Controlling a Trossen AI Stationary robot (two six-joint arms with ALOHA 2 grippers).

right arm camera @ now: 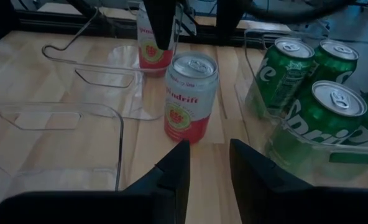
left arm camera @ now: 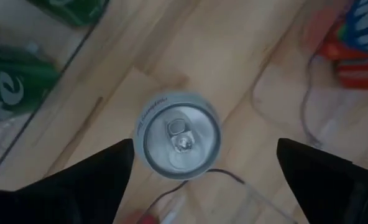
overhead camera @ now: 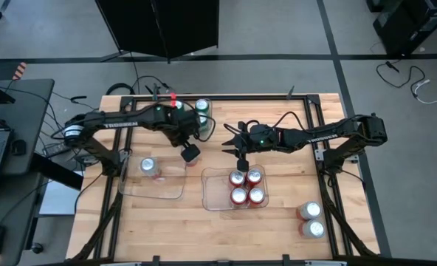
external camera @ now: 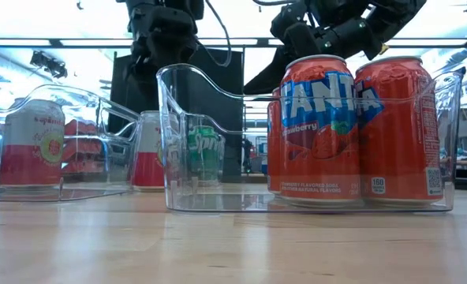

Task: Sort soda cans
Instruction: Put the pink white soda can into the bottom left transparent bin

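Note:
A silver-white soda can (left arm camera: 181,134) with a red lower half (right arm camera: 190,96) stands upright on the wood between the trays. My left gripper (left arm camera: 206,146) hangs open above it, fingers pointing down on either side of its top and apart from it (overhead camera: 190,153). My right gripper (right arm camera: 209,162) sits a little to the can's right (overhead camera: 229,144), open by a narrow gap with nothing in it. Several red cans (overhead camera: 246,186) stand in the right part of the middle tray (overhead camera: 215,193). One silver-white can (overhead camera: 148,166) stands in the left tray (overhead camera: 170,191). Green cans (right arm camera: 308,81) stand in the far tray.
Two more cans (overhead camera: 311,219) stand loose at the table's near right. In the low view the red cans (external camera: 352,130) are close behind the tray wall, with the left tray's can (external camera: 32,142) farther left. Bare wood lies along the near edge.

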